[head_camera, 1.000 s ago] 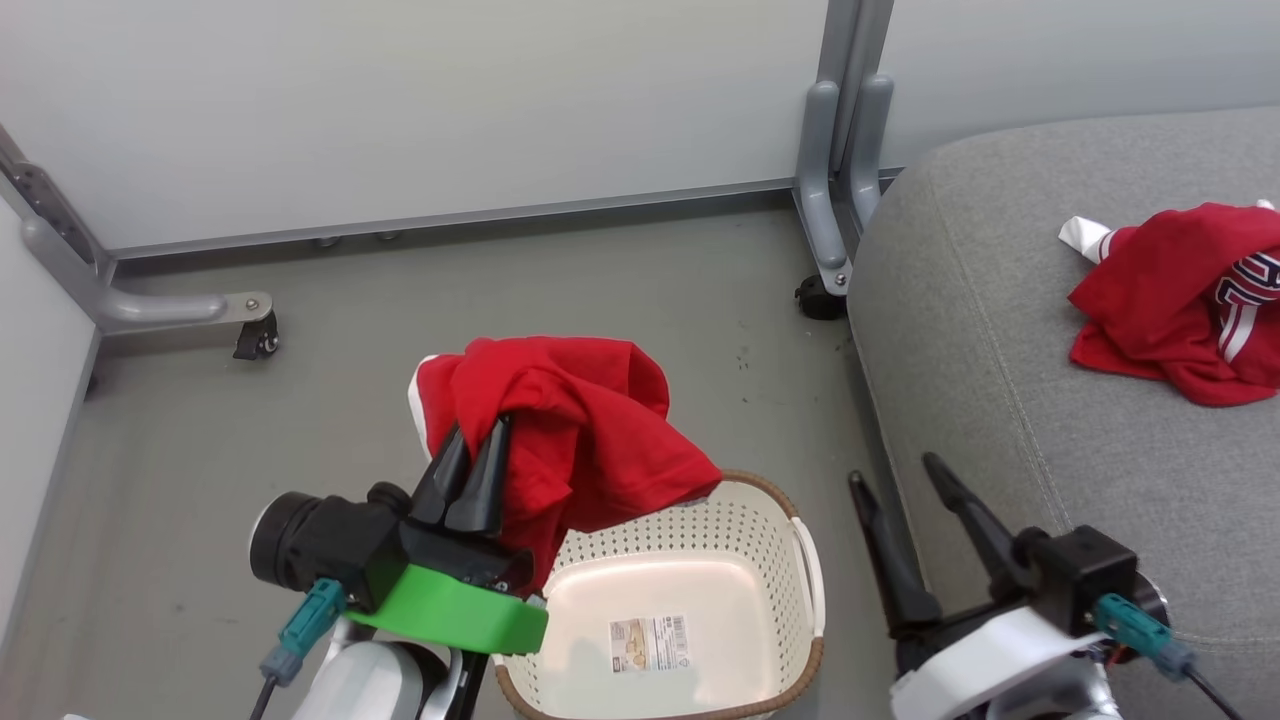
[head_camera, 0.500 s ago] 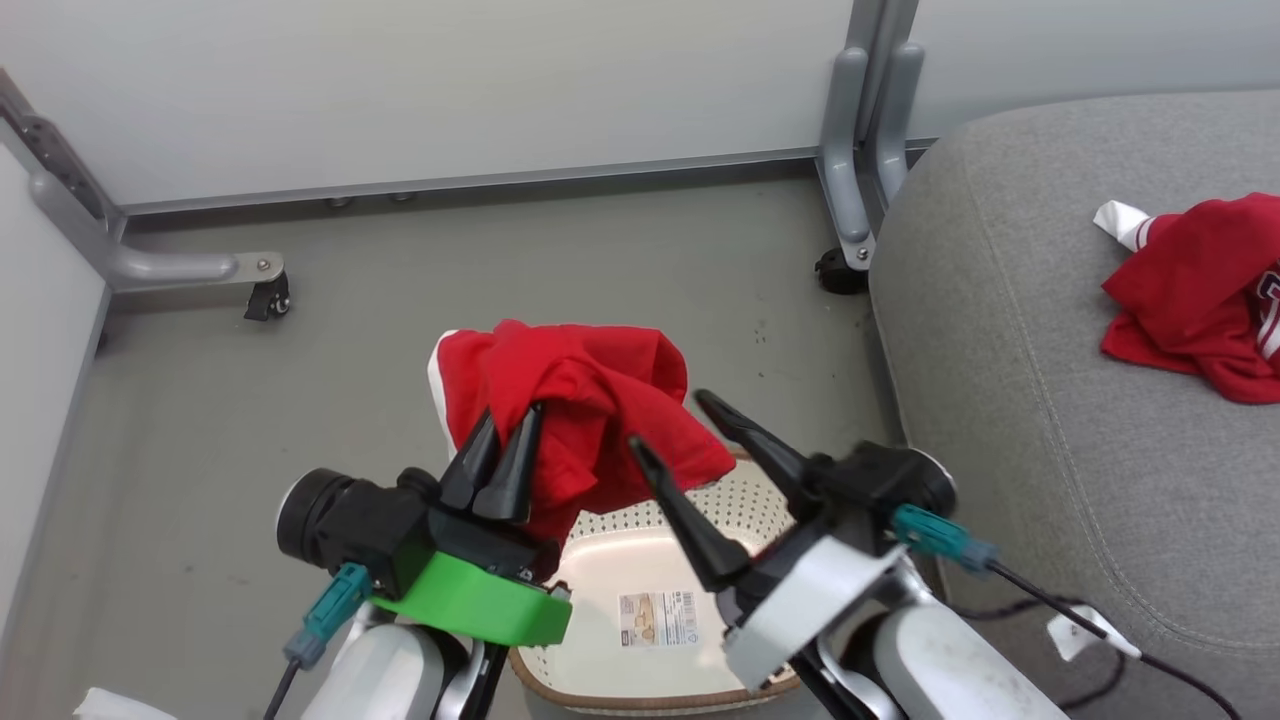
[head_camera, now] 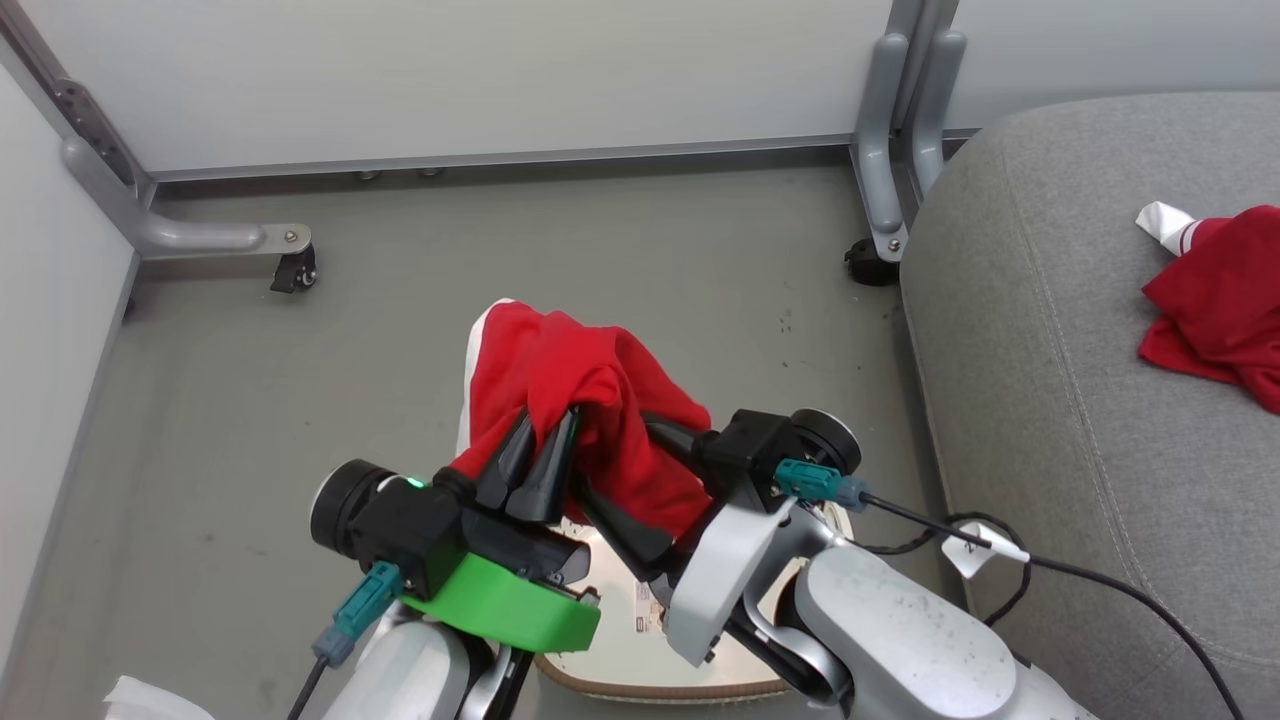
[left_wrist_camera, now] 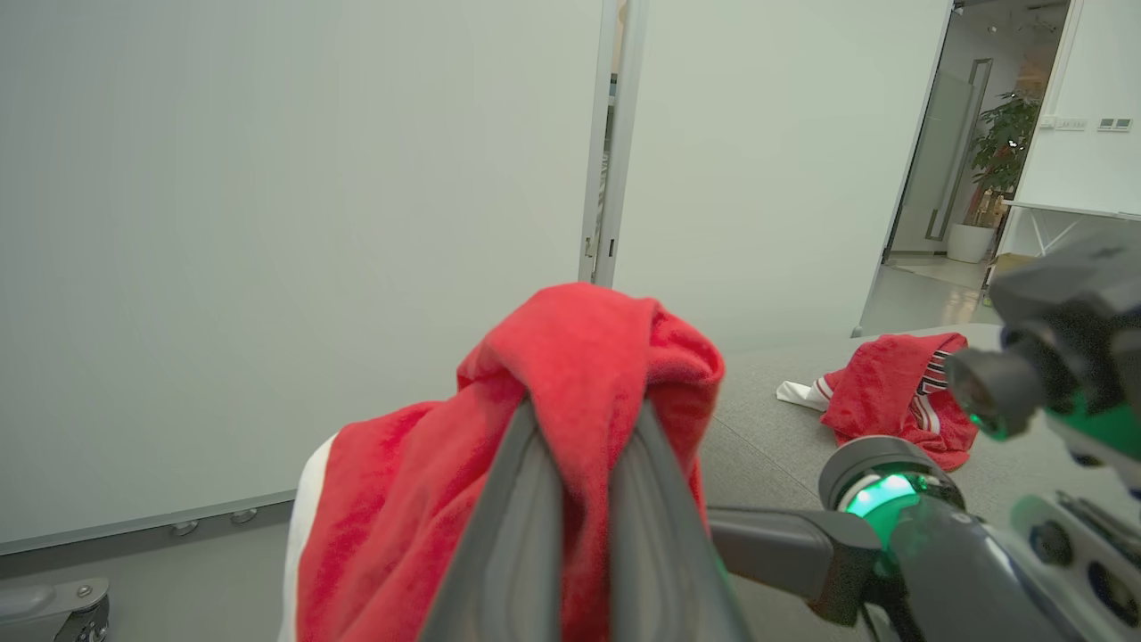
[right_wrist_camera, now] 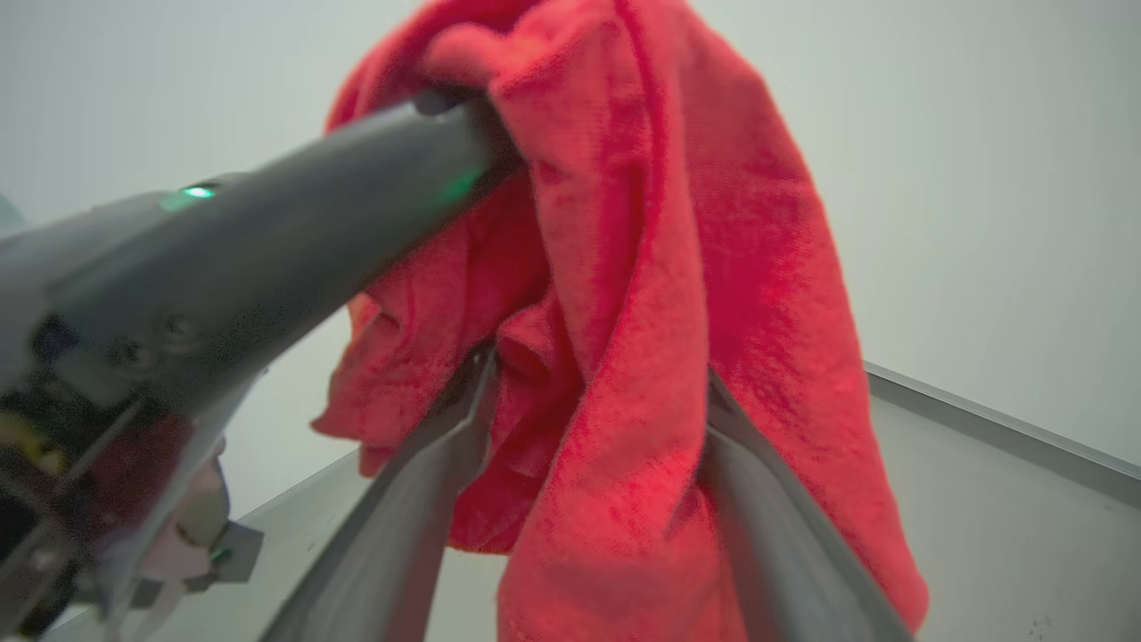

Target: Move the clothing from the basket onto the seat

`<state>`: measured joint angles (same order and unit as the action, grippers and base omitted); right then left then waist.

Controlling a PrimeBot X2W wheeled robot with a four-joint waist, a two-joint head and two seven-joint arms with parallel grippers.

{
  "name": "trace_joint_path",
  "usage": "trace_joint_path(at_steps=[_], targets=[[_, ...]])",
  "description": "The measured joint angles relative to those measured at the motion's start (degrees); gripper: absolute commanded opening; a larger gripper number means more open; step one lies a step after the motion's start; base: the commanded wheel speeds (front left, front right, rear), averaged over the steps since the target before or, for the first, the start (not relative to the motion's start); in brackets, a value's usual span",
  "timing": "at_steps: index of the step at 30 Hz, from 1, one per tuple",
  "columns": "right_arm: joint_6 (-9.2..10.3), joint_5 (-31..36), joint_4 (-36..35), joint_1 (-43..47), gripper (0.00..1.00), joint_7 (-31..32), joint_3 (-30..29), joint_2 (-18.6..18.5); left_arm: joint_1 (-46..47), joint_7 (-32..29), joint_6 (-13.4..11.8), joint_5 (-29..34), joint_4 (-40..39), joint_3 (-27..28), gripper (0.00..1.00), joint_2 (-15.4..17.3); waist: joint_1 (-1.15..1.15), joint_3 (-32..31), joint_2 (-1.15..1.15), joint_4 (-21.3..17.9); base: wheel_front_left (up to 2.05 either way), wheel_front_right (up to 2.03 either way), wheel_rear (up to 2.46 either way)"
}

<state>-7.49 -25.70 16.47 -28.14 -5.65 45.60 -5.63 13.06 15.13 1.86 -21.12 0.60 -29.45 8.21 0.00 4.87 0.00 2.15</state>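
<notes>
1. Two red garments are on record: one is raised and one is laid down.
2. The left claw is clenched on a bunched fold of the white-trimmed red garment. Its fingers are pressed together, with cloth pinched between them and draped over their tips.
3. That garment hangs in the air above the far end of the basket, short of the seat. Its white trim runs down the side turned away from the seat.
4. The right claw is released. Its two fingers are spread wide on either side of a hanging fold of the same garment. In the right wrist view the cloth lies against both fingers without being pinched.
5. The basket stands on the grey floor just beside the seat's front edge. Both arms hide most of it, and part of its brown woven rim shows.
6. The red jersey, with white stripes, lies crumpled on the seat at the right edge of the head view. It is well apart from both claws.
</notes>
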Motion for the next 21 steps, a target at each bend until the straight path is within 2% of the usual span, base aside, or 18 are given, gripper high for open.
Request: trace_joint_path(at_steps=[1,9,20,21], targets=[[-0.01,-0.71,0.42,-0.59,0.0,-0.1,0.69,-0.15,0.02,0.0,0.07,0.0,-0.01,-0.02,0.0,-0.01,0.0,0.08,0.0,0.04,0.0,0.0,0.0],[0.0,-4.07,2.82,-3.0,0.0,-2.03,3.86,-0.68,0.14,0.0,0.08,0.0,0.03,0.16,0.0,-0.07,0.0,0.23,0.0,-0.04,0.0,0.0,0.0],[0.0,-5.52,4.87,-4.36,0.0,-3.96,5.09,-0.87,0.05,0.0,-0.36,0.58,-0.27,0.3,0.0,-0.07,0.0,0.13,0.0,-0.22,0.0,0.0,0.0],[0.0,-5.6,5.01,-4.46,0.0,-4.03,5.09,-0.89,0.0,0.0,-0.36,0.59,-0.21,0.19,0.1,-0.05,0.0,0.12,0.0,-0.21,0.0,0.0,0.0]])
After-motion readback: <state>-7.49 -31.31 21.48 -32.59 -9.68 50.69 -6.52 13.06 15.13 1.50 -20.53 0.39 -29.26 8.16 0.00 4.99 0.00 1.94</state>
